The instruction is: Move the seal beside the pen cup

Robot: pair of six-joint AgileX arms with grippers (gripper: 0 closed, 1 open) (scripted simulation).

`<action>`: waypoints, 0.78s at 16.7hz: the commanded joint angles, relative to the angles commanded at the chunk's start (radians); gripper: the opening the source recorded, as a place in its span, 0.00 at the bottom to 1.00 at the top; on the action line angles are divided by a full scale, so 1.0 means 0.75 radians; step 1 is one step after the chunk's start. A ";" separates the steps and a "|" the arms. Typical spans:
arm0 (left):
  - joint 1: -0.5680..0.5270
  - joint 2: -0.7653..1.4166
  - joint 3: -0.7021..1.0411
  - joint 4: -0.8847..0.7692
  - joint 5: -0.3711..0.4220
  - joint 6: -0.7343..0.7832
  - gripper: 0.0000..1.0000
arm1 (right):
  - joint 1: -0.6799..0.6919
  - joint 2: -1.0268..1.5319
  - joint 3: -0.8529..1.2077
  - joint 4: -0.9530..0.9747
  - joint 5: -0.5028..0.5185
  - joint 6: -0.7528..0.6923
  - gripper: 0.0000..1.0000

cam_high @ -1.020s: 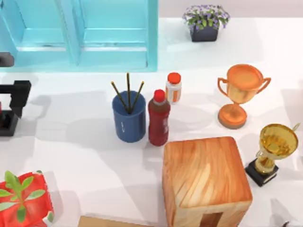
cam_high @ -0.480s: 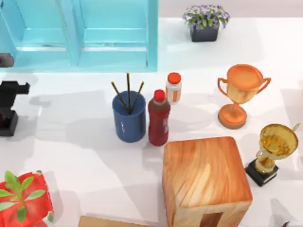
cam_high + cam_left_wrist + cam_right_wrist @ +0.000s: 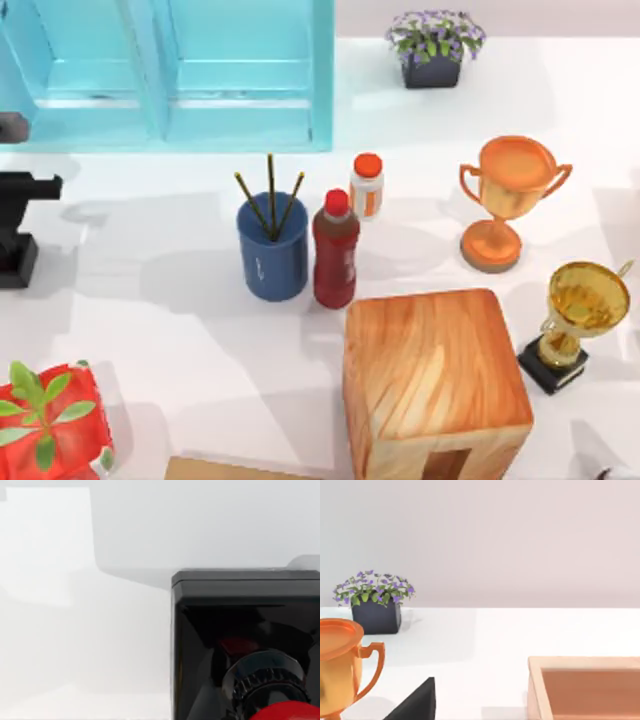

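Note:
The seal (image 3: 240, 630) is very close in the left wrist view: a black square base, a ribbed black neck and the rim of a red knob (image 3: 285, 714). From above, its black block (image 3: 15, 262) stands at the table's far left edge. My left gripper (image 3: 22, 190) hangs just behind and above it, partly cut off by the edge. The pen cup (image 3: 272, 252), dark blue with three thin pens, stands mid-table, well to the right of the seal. My right arm (image 3: 610, 472) is parked at the near right corner.
A dark-red bottle (image 3: 335, 250) touches the cup's right side, with a small white bottle (image 3: 367, 186) behind it. A wooden block (image 3: 435, 385), an orange trophy (image 3: 508, 200), a gold trophy (image 3: 575, 320), a flower pot (image 3: 433, 45), a blue cabinet (image 3: 170, 70) and a red planter (image 3: 45, 425) stand around.
The left arm's black end has drawn leftward toward the table edge, over the seal. The seal's block, the cup and the bottles have stayed put.

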 joint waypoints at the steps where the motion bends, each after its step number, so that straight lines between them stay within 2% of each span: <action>1: 0.000 0.000 0.000 0.000 0.000 0.000 0.00 | 0.000 0.000 0.000 0.000 0.000 0.000 1.00; 8: -0.037 0.006 0.053 -0.052 0.000 -0.042 0.00 | 0.000 0.000 0.000 0.000 0.000 0.000 1.00; 13: -0.249 0.015 0.405 -0.411 0.000 -0.256 0.00 | 0.000 0.000 0.000 0.000 0.000 0.000 1.00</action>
